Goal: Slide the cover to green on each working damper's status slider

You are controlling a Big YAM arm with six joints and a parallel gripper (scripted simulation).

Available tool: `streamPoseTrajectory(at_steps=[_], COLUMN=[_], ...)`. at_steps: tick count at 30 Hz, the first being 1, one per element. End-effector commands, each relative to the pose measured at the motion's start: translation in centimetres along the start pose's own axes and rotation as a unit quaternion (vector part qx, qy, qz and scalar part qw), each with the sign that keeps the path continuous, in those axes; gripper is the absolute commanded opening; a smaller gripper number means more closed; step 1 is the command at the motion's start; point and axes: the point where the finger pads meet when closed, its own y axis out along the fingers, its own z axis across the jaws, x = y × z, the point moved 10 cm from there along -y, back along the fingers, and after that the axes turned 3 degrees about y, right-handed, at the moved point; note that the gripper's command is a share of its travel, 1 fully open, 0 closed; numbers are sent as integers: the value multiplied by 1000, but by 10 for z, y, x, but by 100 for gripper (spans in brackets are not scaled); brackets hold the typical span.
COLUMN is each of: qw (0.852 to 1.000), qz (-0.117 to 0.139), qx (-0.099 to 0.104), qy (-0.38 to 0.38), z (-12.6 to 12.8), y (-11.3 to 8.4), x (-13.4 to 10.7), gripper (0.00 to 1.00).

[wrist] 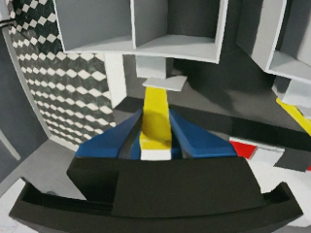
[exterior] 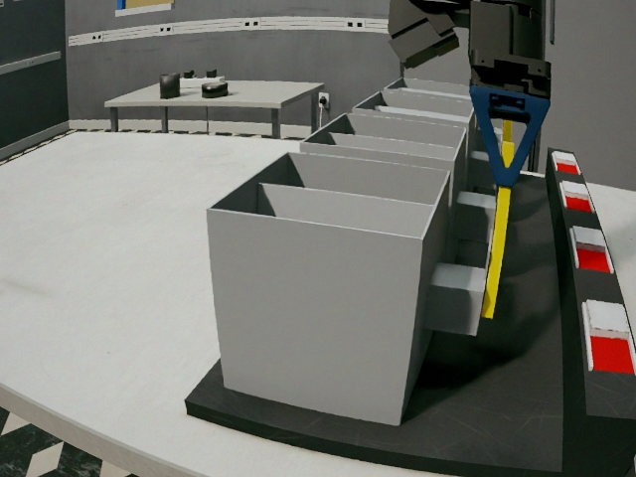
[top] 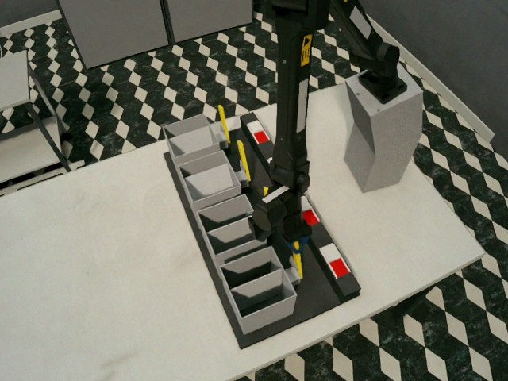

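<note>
The main risk is misjudging the nearest damper (top: 268, 307) (exterior: 318, 308) (wrist: 97, 29): if the fingers slip along its yellow lever (top: 298, 262) (exterior: 498, 246) (wrist: 156, 116), or turn it too little, a sound blade could pass for a jammed one, and a sideways tug could drag the box out from behind its slider (top: 334, 259) (exterior: 610, 336), whose window shows red. The gripper (top: 297, 248) (exterior: 507, 179) (wrist: 155, 115) is mostly closed, its blue fingers clamped on that lever's upper part, while the damper stands upright on the dark base board (top: 316, 303) (exterior: 493, 420).

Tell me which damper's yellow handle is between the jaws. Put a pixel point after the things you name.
The damper (top: 267, 315) (exterior: 318, 308) (wrist: 141, 50) nearest the exterior camera, at the row's end; the other three handles stand free.
</note>
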Motion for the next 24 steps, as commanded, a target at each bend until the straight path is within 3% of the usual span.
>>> streamPoseTrajectory(at_steps=[1,14,24], qw=[1000,1000,1000], qz=[-3,-3,-1], qx=[3,3,2], qy=[2,2,-1], z=[-6,-6,-4], y=[6,6,7], x=[2,2,0], gripper=[17,17,32])
